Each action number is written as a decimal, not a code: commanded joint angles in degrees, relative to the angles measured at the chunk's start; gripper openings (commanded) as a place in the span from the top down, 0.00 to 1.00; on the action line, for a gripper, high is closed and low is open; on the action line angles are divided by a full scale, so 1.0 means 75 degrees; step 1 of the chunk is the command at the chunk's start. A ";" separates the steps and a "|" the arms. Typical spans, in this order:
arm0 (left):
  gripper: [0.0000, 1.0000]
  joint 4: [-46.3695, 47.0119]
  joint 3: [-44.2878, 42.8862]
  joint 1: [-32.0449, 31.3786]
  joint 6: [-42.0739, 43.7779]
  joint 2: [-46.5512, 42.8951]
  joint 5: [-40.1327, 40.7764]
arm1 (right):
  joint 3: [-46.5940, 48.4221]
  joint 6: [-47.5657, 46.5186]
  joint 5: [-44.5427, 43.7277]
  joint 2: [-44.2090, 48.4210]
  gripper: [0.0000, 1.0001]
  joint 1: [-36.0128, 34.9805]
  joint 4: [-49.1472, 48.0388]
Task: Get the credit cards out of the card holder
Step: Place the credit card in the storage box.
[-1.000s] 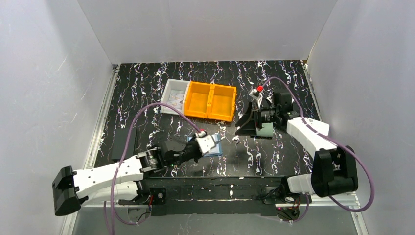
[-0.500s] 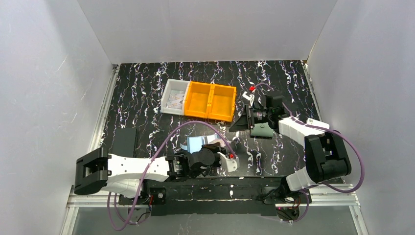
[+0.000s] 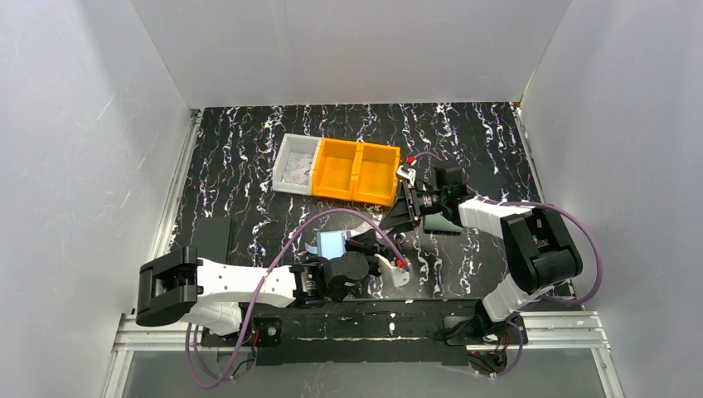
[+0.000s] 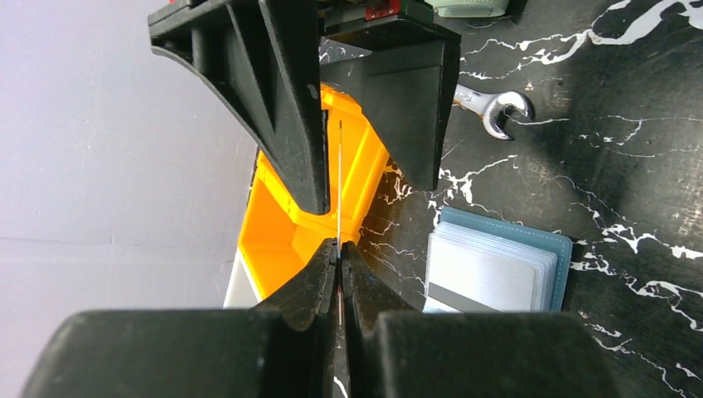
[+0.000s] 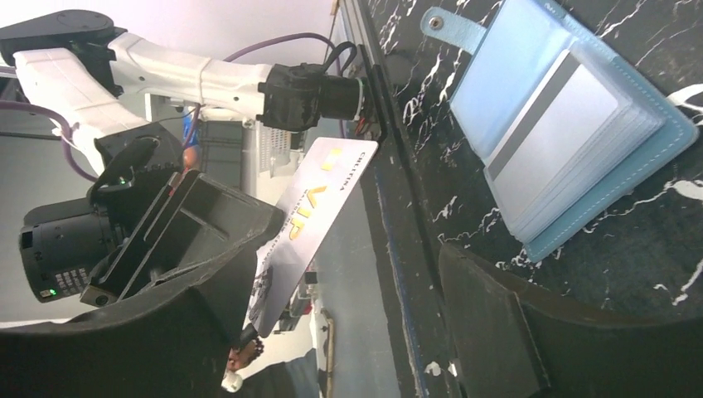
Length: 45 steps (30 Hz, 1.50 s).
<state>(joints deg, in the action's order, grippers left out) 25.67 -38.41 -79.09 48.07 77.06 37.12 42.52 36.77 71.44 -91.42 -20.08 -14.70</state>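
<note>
Edgewise — left gripper (image 4: 338,247) pinches credit card (image 5: 311,222).

We see the left gripper (image 4: 340,249) clamped on a credit card (image 4: 340,182), edge-on to us, between the spread jaws of the right gripper (image 4: 366,192), and the card holder (image 4: 565,259) lies open nearby.

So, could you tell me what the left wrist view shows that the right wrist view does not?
Only left wrist: the orange bin, a wrench, and the held card edge-on. Only right wrist: that card's printed VIP face, the holder's snap tab, the left arm. Both: the open card holder with cards inside.
</note>
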 commanded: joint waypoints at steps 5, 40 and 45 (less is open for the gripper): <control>1.00 0.0455 -0.0354 -0.0172 0.0407 0.0417 0.0375 | 0.0340 0.0551 0.0548 -0.0172 0.23 -0.0071 -0.0411; 0.09 -0.4593 -0.0255 0.1498 -0.7346 -0.3297 -0.4253 | 0.1069 -0.3649 -0.0364 0.0259 0.99 -0.0100 0.2896; 0.07 -0.5048 -0.0111 0.2193 -0.7827 -0.4018 -0.4576 | 0.1417 -0.5834 -0.0726 0.0698 0.99 -0.0152 0.4277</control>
<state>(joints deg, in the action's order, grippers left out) -4.03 -38.96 -65.23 -2.44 50.13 9.76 49.28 9.85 68.27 -90.56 -20.73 6.90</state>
